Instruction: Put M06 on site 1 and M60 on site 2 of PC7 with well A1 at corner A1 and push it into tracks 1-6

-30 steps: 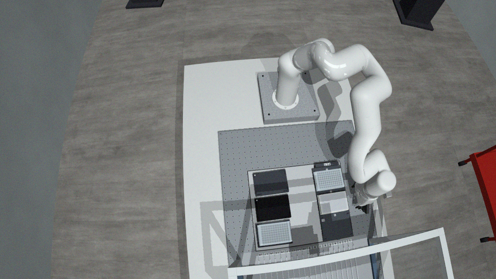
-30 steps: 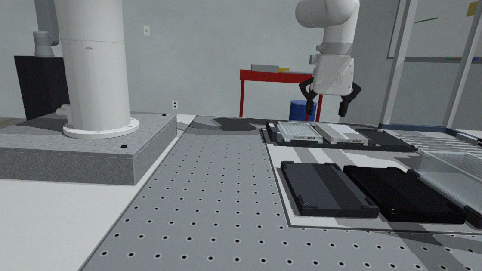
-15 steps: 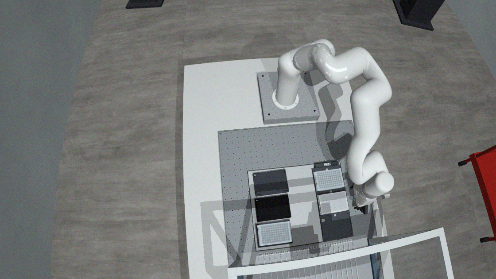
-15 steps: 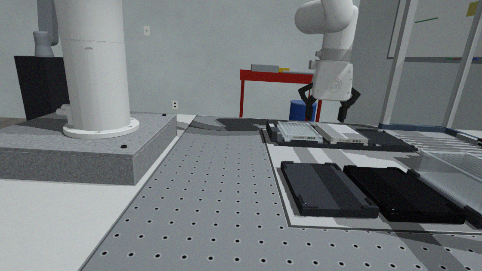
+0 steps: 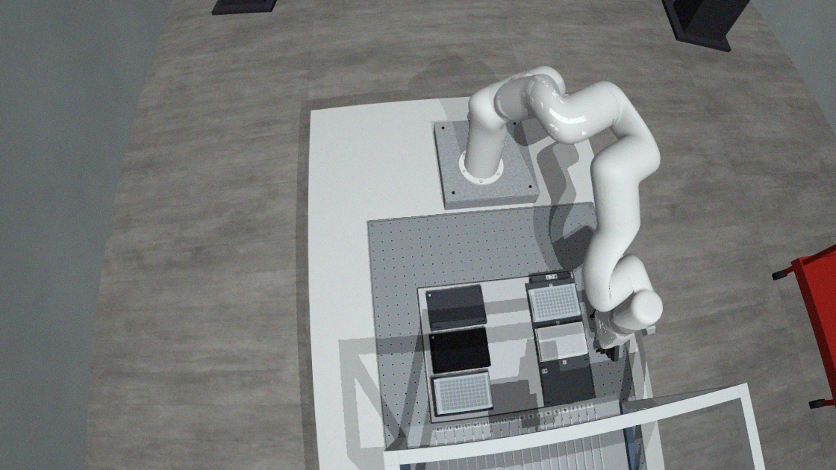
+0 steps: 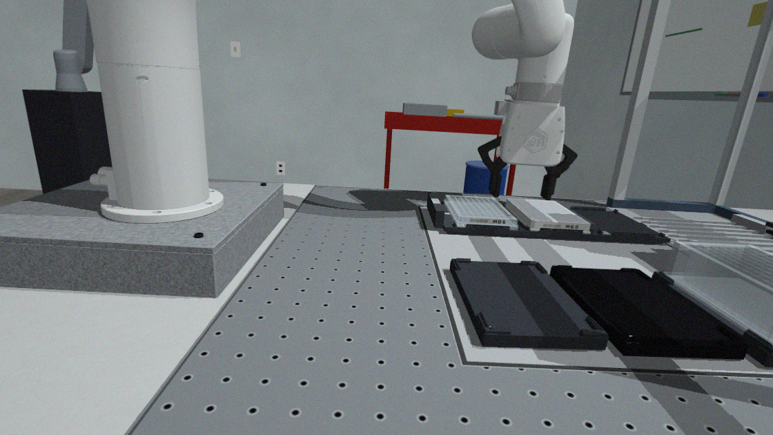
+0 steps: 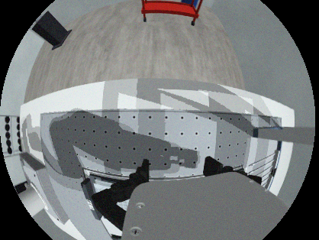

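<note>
Carrier PC7 [image 5: 566, 384] [image 6: 621, 220] [image 7: 91, 199] lies on the apron, its handle [image 5: 551, 277] away from the rails [image 5: 522, 458]. It looks roughly in line with them. M06 [image 5: 554, 302] [image 6: 478, 210] looks flat on site 1 and M60 [image 5: 560, 351] [image 6: 546, 212] flat on site 2; site 3 is empty. M09 [image 5: 463, 392] [image 6: 724, 277] is in nest S3. Nests S1 [image 5: 456, 307] [image 6: 524, 297] and S2 [image 5: 460, 351] [image 6: 648, 309] are empty. My gripper [image 6: 521, 195] [image 7: 178, 167] is open and low, beyond the carrier's long side away from the nests. Well A1 corners and the lamp cannot be made out.
The white instrument frame [image 5: 560, 426] stands over the rails, with an upright [image 6: 638, 108] beyond the carrier. The perforated plate [image 5: 444, 251] [image 6: 324, 346] surrounds the apron. The robot's stone base [image 5: 490, 199] [image 6: 134, 264] is behind it. A red cart [image 5: 818, 292] stands off the table.
</note>
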You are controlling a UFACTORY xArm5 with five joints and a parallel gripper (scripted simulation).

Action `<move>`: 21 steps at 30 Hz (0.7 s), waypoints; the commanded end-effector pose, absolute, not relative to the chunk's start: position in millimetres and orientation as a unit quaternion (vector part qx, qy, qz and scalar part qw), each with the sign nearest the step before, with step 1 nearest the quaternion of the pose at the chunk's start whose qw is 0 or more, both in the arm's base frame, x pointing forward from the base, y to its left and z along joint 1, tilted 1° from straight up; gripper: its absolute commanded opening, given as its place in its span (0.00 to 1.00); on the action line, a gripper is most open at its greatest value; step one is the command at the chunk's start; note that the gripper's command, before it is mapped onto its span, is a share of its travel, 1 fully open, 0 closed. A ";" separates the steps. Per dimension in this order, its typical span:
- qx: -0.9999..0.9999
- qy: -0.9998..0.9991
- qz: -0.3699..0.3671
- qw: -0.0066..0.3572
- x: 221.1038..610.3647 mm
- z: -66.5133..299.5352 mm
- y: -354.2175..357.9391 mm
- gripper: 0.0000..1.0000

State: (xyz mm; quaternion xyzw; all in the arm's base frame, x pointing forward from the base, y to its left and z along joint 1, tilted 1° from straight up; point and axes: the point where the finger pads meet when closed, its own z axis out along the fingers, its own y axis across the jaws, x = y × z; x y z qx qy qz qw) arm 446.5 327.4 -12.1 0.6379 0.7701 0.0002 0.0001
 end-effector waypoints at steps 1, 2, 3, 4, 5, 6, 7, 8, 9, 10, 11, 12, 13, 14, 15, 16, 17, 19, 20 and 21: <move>0.638 0.770 0.002 0.001 447.7 -13.4 328.3 1.00; 0.638 0.770 0.002 0.001 447.7 -14.0 328.3 1.00; 0.638 0.770 0.002 0.001 447.7 -14.7 328.3 1.00; 0.638 0.770 0.002 0.001 447.7 -15.4 328.3 1.00; 0.638 0.770 0.002 0.001 447.8 -16.0 328.3 1.00; 0.638 0.770 0.002 0.001 447.8 -16.7 328.3 1.00; 0.638 0.770 0.002 0.001 447.8 -17.4 328.3 1.00; 0.638 0.770 0.002 0.001 447.8 -18.1 328.3 1.00; 0.638 0.770 0.002 0.001 447.8 -18.7 328.3 1.00; 0.638 0.770 0.002 0.001 447.8 -19.4 328.3 1.00; 0.638 0.770 0.002 0.001 447.8 -20.1 328.3 1.00; 0.638 0.770 0.002 0.001 447.8 -20.1 328.3 1.00; 0.638 0.770 0.002 0.001 447.8 -20.1 328.3 1.00; 0.638 0.770 0.002 0.001 447.8 -20.7 328.3 1.00; 0.638 0.770 0.002 0.001 447.8 -21.4 328.3 1.00; 0.638 0.770 0.002 0.001 447.8 -22.1 328.3 1.00; 0.638 0.770 0.002 0.001 447.8 -22.7 328.3 1.00; 0.638 0.770 0.002 0.001 447.8 -24.1 328.2 1.00; 0.638 0.770 0.002 0.001 447.8 -24.1 328.2 1.00; 0.638 0.770 0.002 0.001 447.8 -24.1 328.2 1.00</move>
